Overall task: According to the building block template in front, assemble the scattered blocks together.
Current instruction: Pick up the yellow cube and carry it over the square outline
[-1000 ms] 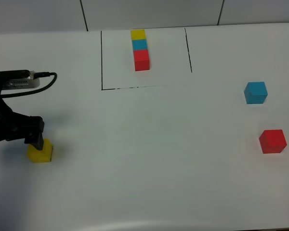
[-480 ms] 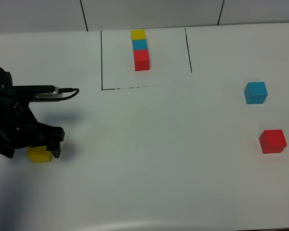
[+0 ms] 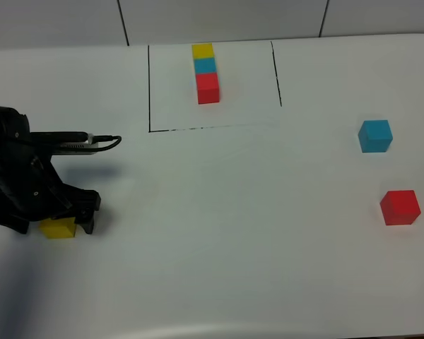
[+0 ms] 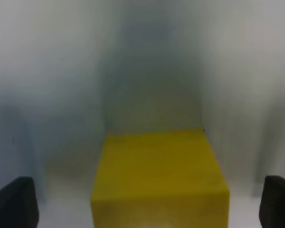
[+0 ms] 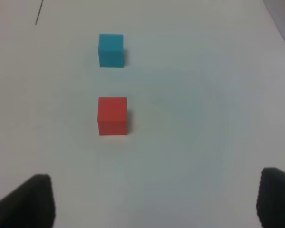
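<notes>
The template (image 3: 206,72) is a yellow, cyan-blue and red row at the back, inside a thin black outline (image 3: 150,92). The loose yellow cube (image 3: 58,229) lies at the far left. My left gripper (image 3: 54,223) is open and low over it, one finger on each side. In the left wrist view the yellow cube (image 4: 156,175) fills the gap between the fingertips (image 4: 14,202), not touching them. The cyan-blue cube (image 3: 375,135) and the red cube (image 3: 400,207) lie at the right. My right gripper (image 5: 154,199) is open and empty, short of the red cube (image 5: 112,115) and the cyan-blue cube (image 5: 110,50).
The white table (image 3: 233,233) is bare between the yellow cube and the two cubes on the right. A cable (image 3: 102,143) loops off the left arm. The right arm is out of the high view.
My left arm has swung right and come down over the yellow cube, so its fingers now straddle it. The cubes have not moved.
</notes>
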